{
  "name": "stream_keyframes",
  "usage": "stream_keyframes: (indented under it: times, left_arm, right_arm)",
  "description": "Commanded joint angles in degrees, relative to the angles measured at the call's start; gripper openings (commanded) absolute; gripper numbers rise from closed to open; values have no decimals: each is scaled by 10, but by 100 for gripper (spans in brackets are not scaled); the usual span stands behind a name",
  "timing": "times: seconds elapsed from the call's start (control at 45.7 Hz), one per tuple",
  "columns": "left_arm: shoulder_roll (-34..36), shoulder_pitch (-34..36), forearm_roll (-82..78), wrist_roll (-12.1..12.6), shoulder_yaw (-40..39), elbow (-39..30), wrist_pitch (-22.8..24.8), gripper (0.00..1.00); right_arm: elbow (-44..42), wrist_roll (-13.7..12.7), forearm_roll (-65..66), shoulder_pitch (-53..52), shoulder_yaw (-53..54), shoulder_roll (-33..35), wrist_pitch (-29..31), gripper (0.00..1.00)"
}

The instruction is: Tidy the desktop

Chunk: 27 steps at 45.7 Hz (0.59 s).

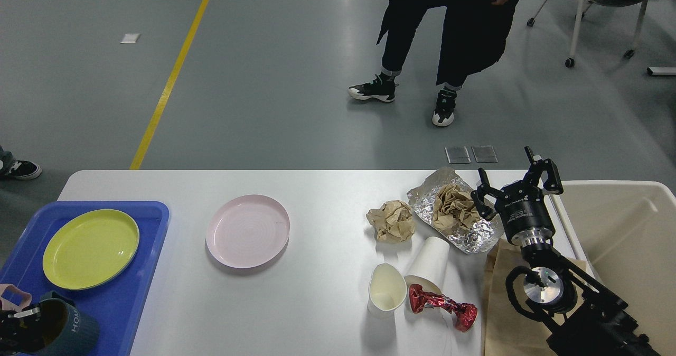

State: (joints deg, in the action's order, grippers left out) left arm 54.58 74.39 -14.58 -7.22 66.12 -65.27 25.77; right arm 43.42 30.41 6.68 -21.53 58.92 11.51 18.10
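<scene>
— White desktop (317,303) spreads across your lower view; what's on it?

— You have a pink plate (247,231) mid-left, crumpled brown paper (391,221), foil (478,234) and two paper cups (386,289).

— Your right gripper (515,180)?

— Its fingers are spread apart, empty, beside the foil.

— Your left gripper (16,324)?

— You see it at the blue tray (127,298), touching the dark mug (68,330); I can't tell how its jaws stand.

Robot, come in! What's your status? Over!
Right claw open, empty. Left claw at teal mug, grip unclear. Desktop untidy: crumpled paper, foil, cups.
</scene>
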Motion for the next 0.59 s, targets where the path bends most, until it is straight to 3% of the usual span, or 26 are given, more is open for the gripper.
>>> stream_keyframes:
  times: [0.0,0.263,0.416,0.504,0.569]
  left_arm:
    - [0,0,0,1,1,1,-3,83]
    - [0,1,2,-1,-1,1,-11,83]
    - [1,1,0,1,1,-1,-57,82]
    - [0,1,-1,1,-1,-2,-56,75]
    - [0,1,-1,1,-1,-3,-55,65]
  right_arm:
    - [0,0,0,0,0,0,-1,100]
    - [0,0,0,0,0,0,0,100]
    - [0,0,0,0,0,0,0,100]
    - [0,0,0,0,0,0,0,100]
    - [0,0,0,0,0,0,0,100]
